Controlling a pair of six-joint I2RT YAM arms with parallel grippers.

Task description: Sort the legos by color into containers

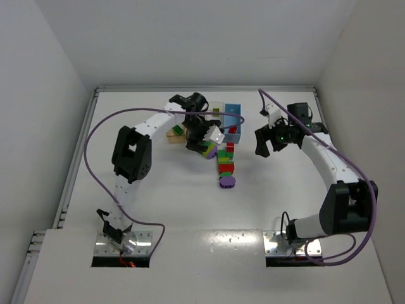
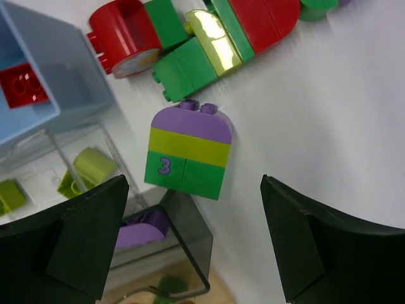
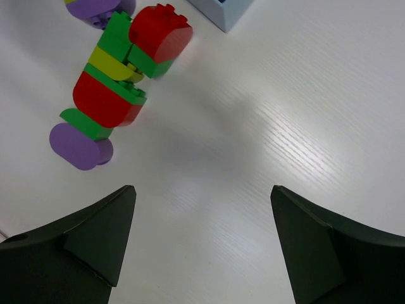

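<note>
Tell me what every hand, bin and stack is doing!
Left hand, open, over the small stack.
Right hand, open, empty.
Small stack, stuck together, not binned.
Long stack, stuck together, not binned.
Blue bin, holds a red brick.
Clear bin, holds lime bricks.
Grey bin, holds a purple brick.
Tan bin, holds a green brick.

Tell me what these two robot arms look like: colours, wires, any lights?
Both the left arm and right arm have white links joined by chunky black joint housings. A purple cable loops alongside each. The fingers are matte black wedges. A small green light glows near the right wrist. Each base sits on a shiny metal plate.
</note>
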